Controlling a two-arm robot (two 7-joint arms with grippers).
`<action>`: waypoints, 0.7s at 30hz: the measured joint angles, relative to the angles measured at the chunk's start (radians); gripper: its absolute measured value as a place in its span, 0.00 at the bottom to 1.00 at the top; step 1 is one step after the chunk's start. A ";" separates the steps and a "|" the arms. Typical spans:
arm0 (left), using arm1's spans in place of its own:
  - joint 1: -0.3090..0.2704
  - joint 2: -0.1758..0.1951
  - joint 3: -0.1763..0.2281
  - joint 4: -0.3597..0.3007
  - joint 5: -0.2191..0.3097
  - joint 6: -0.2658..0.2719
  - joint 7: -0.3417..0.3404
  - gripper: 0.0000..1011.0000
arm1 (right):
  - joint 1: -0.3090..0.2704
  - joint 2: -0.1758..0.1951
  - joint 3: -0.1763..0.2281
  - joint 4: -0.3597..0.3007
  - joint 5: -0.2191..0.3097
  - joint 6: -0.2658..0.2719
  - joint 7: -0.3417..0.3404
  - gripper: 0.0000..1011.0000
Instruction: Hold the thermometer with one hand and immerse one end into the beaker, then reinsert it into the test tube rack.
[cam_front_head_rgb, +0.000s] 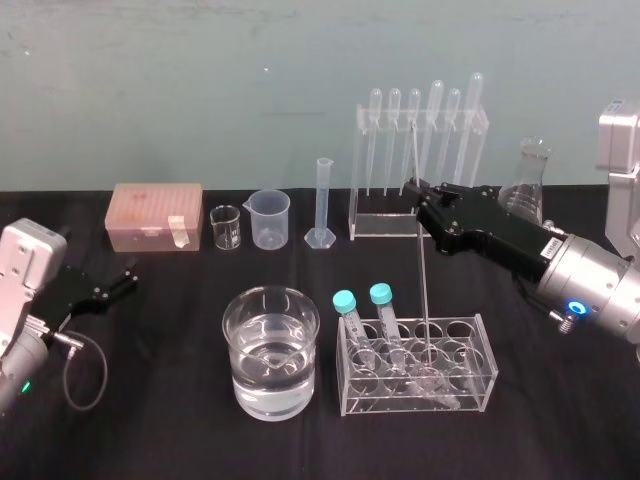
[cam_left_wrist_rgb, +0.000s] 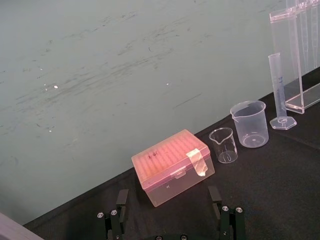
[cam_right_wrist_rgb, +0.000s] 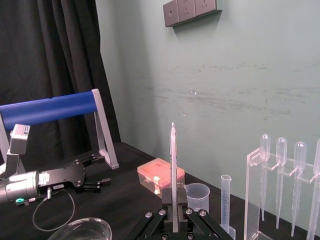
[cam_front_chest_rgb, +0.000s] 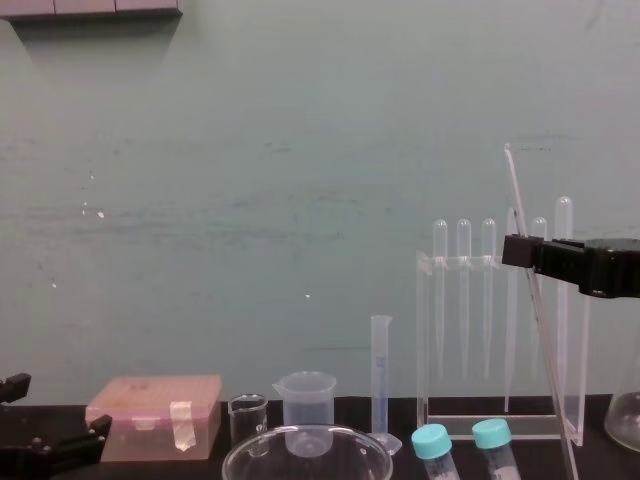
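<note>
Right gripper clamped on thin glass thermometer — left gripper parked, jaws wide.

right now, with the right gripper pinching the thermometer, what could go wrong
The right gripper holds the thin glass thermometer tilted, its lower end down in the low tube rack; a sideways pull could snap it or drag the rack. The blue-capped tubes stand between it and the water beaker, so a low swing might hit them.

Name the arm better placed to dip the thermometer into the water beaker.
Right. Its claw is shut on the thermometer, near the water beaker. The left claw lies open at the table's far left, holding nothing.
</note>
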 joint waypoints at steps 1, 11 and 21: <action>0.000 0.000 0.000 0.000 0.000 0.000 0.000 1.00 | 0.000 0.000 0.000 0.000 0.000 0.000 0.000 0.06; 0.000 0.000 0.000 0.000 0.000 0.000 0.000 1.00 | 0.000 0.001 0.000 0.000 0.002 0.000 0.000 0.14; 0.000 0.000 0.000 0.000 0.000 0.000 0.000 1.00 | 0.001 0.001 0.000 0.000 0.003 0.001 0.000 0.47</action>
